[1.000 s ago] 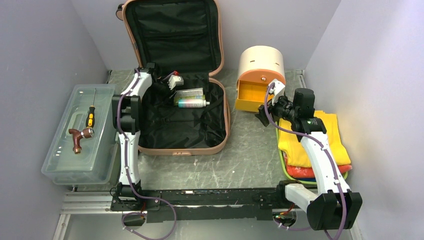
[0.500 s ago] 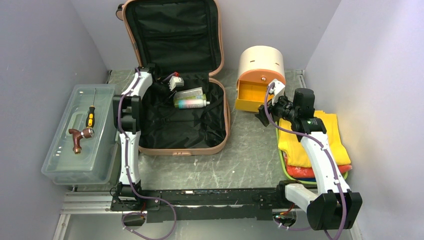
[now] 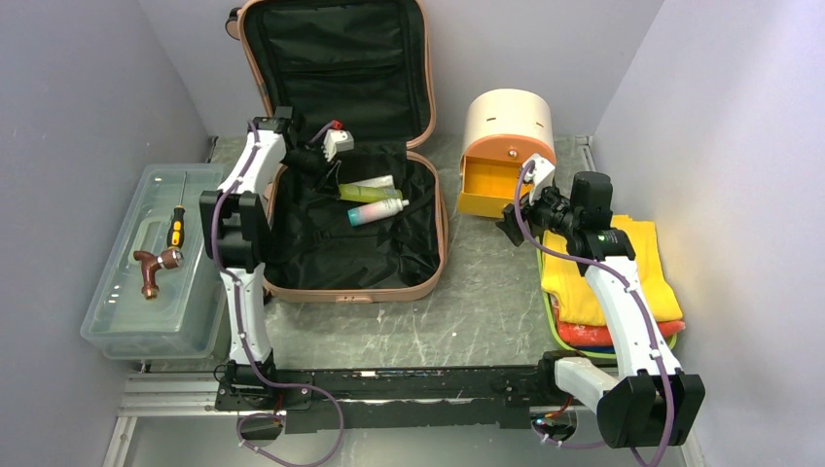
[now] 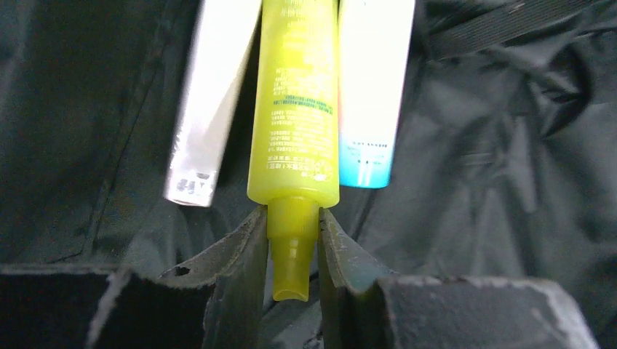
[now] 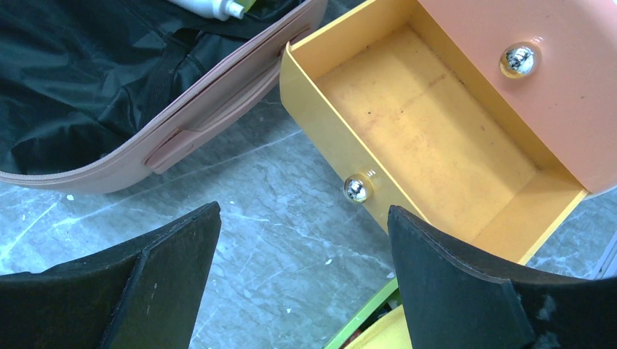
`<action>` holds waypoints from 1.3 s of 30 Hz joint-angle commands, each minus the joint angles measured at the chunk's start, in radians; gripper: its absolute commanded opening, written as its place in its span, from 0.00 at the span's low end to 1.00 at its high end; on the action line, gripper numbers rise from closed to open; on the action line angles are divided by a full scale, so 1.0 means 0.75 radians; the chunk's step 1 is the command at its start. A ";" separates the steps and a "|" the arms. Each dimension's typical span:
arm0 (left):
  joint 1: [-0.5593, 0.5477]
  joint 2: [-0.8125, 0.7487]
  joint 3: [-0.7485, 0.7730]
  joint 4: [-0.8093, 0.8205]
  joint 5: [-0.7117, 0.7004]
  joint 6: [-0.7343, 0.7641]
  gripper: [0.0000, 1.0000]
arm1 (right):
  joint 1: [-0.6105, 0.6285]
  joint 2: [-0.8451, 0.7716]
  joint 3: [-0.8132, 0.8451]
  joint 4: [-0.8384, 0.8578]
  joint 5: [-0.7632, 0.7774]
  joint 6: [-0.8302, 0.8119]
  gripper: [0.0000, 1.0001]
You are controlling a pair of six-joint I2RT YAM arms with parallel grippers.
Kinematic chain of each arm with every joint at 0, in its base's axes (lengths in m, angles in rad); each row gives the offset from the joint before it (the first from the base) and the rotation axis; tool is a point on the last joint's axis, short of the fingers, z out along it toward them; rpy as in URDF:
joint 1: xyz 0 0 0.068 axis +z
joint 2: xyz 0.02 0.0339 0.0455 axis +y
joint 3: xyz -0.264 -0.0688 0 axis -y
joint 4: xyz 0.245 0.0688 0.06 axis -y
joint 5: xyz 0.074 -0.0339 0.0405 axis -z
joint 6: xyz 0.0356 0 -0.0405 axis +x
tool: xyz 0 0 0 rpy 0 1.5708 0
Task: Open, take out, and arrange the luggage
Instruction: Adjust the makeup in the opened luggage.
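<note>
I've got the left end effector clamped on the yellow tube in the open luggage; the right end effector is spread apart.

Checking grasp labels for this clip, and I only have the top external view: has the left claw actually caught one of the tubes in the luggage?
Observer: Yes. The left wrist view shows the left claw shut on the cap end of the yellow-green tube, with one finger on each side of the cap.
Reviewer: And the right claw, is it carrying anything?
Observer: No. In the right wrist view the right claw is open with nothing between its fingers. It is above the table, next to the pulled-out yellow drawer.
</note>
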 commanded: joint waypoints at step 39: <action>-0.213 -0.452 -0.329 -0.057 0.140 -0.227 0.12 | 0.605 0.722 0.509 0.172 -0.147 -0.357 1.00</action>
